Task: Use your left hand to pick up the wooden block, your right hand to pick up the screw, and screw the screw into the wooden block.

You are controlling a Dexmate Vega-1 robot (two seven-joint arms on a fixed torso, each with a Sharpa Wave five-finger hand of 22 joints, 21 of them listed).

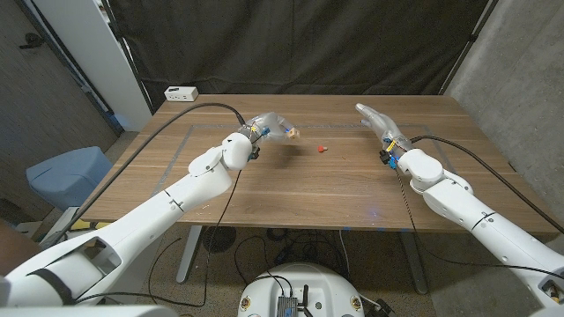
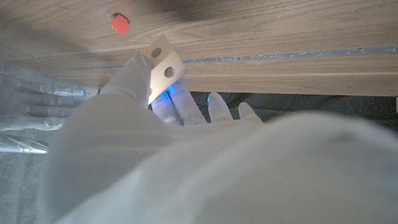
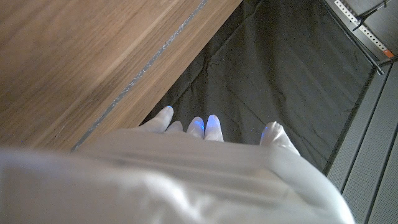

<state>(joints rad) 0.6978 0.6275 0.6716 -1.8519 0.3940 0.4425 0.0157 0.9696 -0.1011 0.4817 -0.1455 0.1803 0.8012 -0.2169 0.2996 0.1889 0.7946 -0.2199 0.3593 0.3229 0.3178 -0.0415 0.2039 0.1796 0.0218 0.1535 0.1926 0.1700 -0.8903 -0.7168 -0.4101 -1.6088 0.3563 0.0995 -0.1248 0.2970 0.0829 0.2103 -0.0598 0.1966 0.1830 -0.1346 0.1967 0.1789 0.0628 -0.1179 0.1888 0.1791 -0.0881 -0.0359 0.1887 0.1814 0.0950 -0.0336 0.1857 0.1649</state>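
Two white-gloved robot hands are hovering over a wooden table (image 1: 264, 189). The left hand (image 1: 264, 126) is pinching a small wooden block (image 2: 164, 65) with two holes, holding it above the tabletop. The red screw (image 1: 322, 148) is lying on the table between the hands, near the block. The right hand (image 1: 377, 122) is holding nothing, its fingers (image 3: 205, 126) stretched out and spread.

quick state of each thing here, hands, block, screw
left robot hand: holds the block, raised
pale wooden block with holes: gripped, off the table
small red screw: lying loose on the brown wooden table
right robot hand: open, holding nothing, away from the screw
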